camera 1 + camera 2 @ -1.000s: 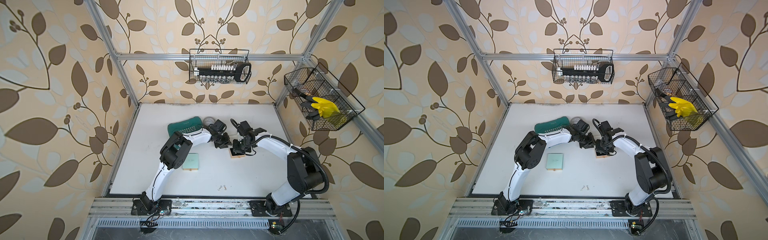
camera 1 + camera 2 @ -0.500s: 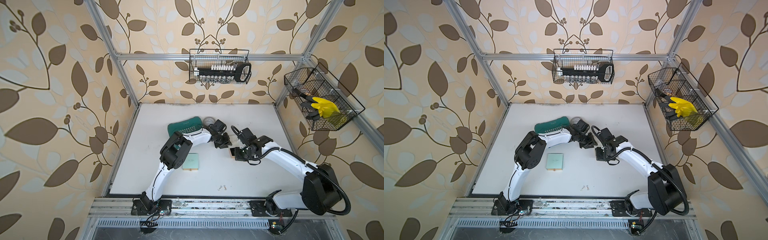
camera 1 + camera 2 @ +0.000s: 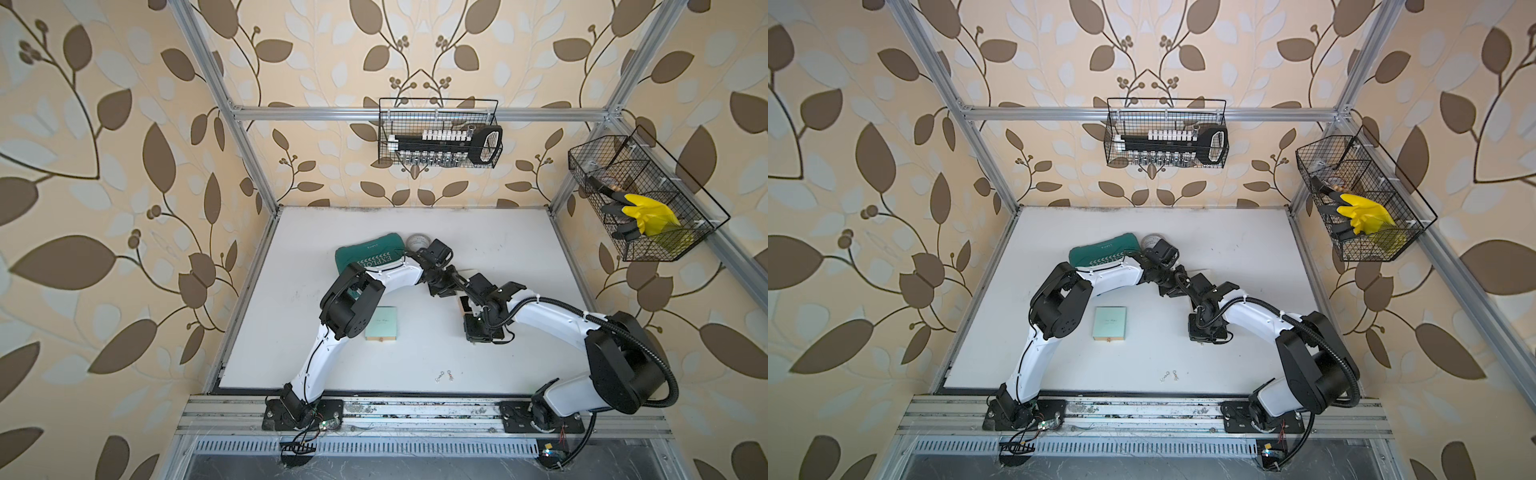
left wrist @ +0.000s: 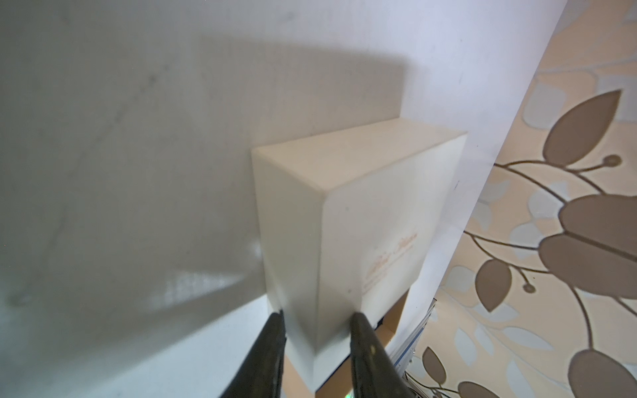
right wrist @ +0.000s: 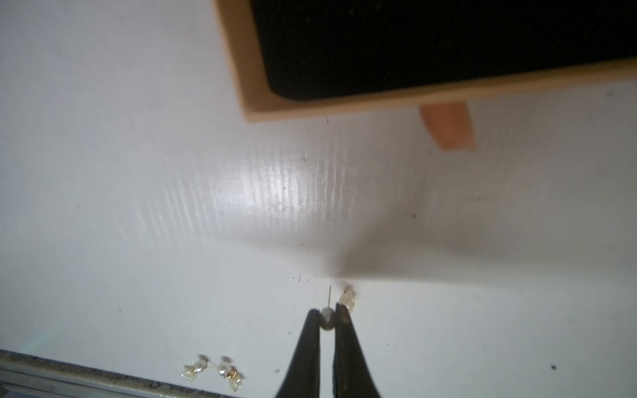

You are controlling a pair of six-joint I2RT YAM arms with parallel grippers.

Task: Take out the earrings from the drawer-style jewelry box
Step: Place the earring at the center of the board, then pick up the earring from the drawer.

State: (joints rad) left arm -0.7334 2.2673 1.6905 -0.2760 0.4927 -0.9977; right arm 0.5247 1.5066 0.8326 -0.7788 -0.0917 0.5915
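One tiny pearly drop earring (image 5: 327, 317) in the right jaws' pinch, left jaws tight around the cream box (image 4: 344, 224).

**A:** What shifted over the last second?

**B:** Only the right arm (image 3: 552, 318). 1 second ago the right gripper (image 5: 326, 314) hung over the drawer tray (image 5: 344, 106). It has since drawn back toward the front edge of the table (image 3: 415, 249) and now stands clear of the tray.

**A:** And the rest of that arm?

**B:** 0.5 seconds ago its elbow (image 3: 623, 361) had dropped low and swung outward. It has come up and folded in again. Less of the tray's black lining shows now.
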